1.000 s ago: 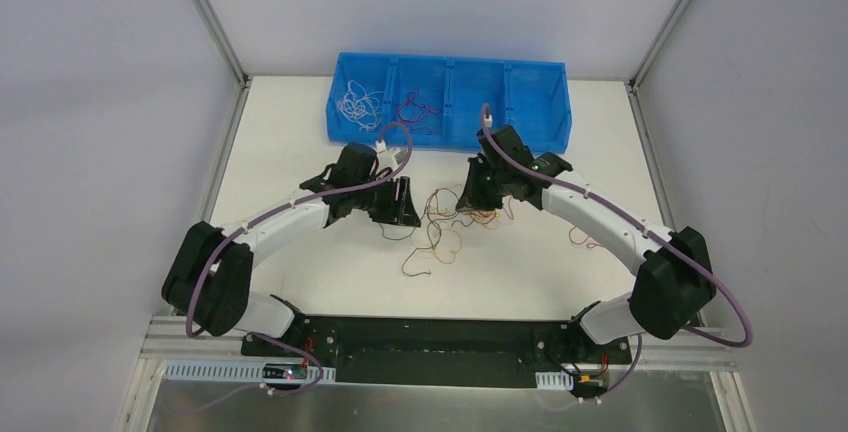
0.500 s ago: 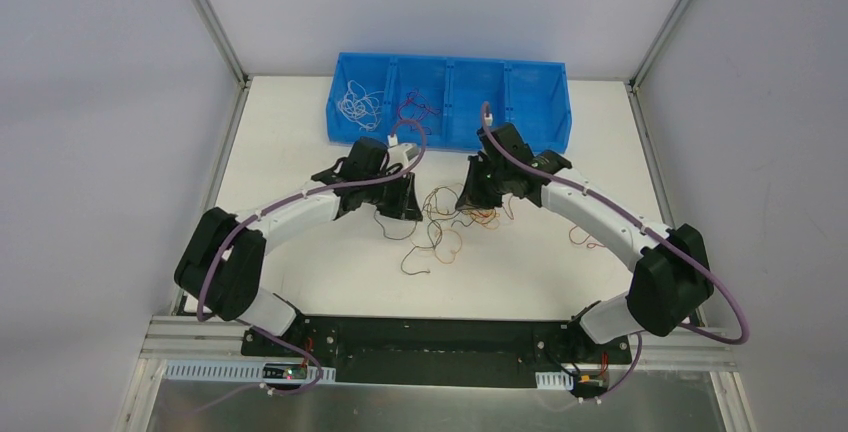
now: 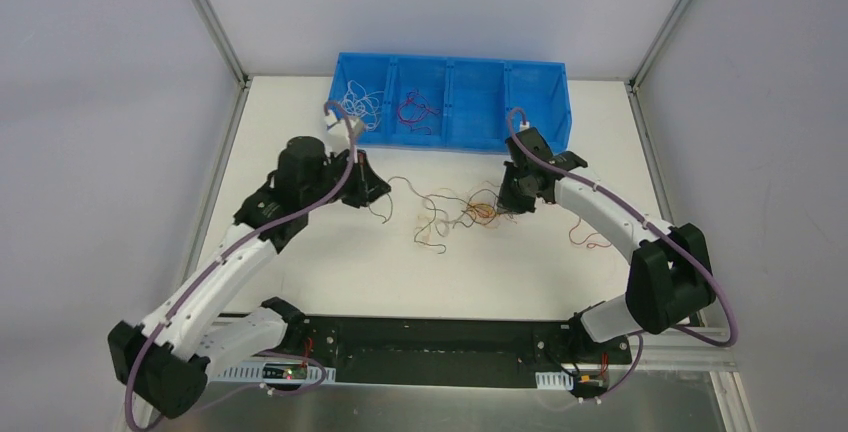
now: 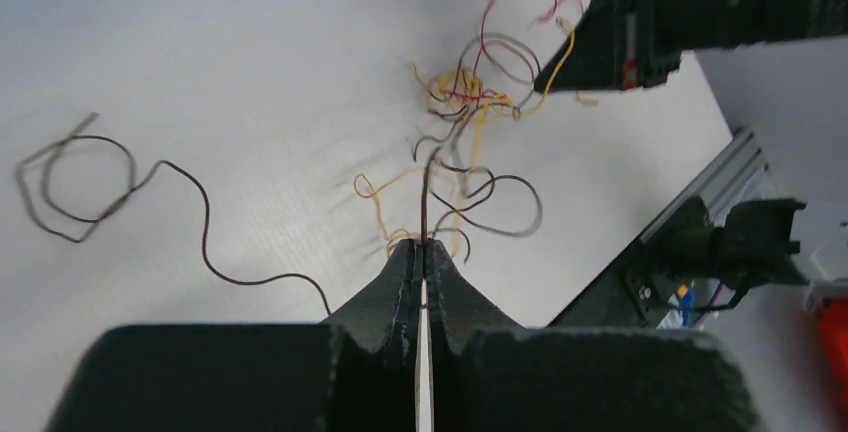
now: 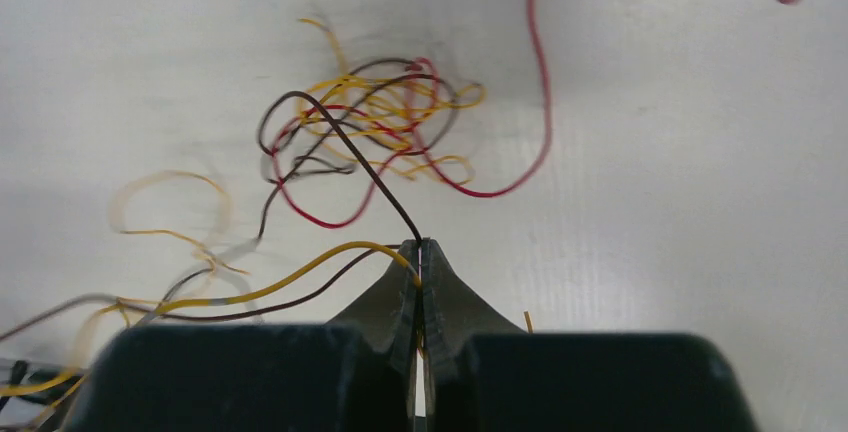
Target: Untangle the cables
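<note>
A tangle of thin yellow, red and dark cables [image 3: 470, 212] lies stretched across the table middle; it also shows in the left wrist view [image 4: 465, 102] and the right wrist view [image 5: 370, 112]. My left gripper [image 3: 368, 192] is left of the tangle, shut on a dark brown cable [image 4: 425, 187] that runs slack to the tangle. My right gripper [image 3: 512, 202] is at the tangle's right end, shut on a yellow cable [image 5: 300, 270] and a dark cable [image 5: 360, 157]. A loose dark strand [image 4: 120, 182] lies coiled beside the left gripper.
A blue bin [image 3: 540, 102] with several compartments stands at the back, with white wires [image 3: 358, 102] in the left compartment and red wires [image 3: 418, 108] in the one beside it. A loose red strand [image 3: 590, 240] lies beside the right arm.
Both grippers have pulled apart, the left up and a little to the left and back, the right to the right. The tangle has stretched out into a longer, flatter line between them.
</note>
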Motion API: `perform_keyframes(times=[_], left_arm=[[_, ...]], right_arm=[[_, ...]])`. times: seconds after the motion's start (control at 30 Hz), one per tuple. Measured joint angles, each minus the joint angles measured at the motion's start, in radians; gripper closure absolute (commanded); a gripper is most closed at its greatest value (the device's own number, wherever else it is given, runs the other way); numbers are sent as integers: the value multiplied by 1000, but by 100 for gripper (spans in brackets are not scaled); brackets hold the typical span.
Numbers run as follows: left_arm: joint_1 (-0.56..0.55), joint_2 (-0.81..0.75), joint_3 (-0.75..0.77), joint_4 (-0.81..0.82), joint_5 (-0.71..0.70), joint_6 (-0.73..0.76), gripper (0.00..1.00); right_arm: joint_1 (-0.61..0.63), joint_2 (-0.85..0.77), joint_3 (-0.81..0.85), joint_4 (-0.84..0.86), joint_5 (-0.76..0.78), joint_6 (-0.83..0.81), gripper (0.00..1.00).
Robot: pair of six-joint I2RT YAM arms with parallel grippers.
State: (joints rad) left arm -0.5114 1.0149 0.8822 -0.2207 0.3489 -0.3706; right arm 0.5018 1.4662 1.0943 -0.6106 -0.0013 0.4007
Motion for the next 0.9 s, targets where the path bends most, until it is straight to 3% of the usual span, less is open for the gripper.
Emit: perform_keyframes(times=[0.13, 0.37, 0.6, 0.9], left_arm=[[93, -99, 87, -76, -19, -31, 100], [216, -101, 322, -188, -48, -53, 100], [225, -37, 537, -212, -74, -108, 100], [225, 41, 687, -239, -70, -156, 100]], right_arm=[[-37, 0, -60, -37, 72, -17, 100], [-71, 0, -127, -66, 151, -32, 100], [-97, 0, -151, -78, 190, -43, 100], [-159, 0, -176, -80, 206, -65, 100]])
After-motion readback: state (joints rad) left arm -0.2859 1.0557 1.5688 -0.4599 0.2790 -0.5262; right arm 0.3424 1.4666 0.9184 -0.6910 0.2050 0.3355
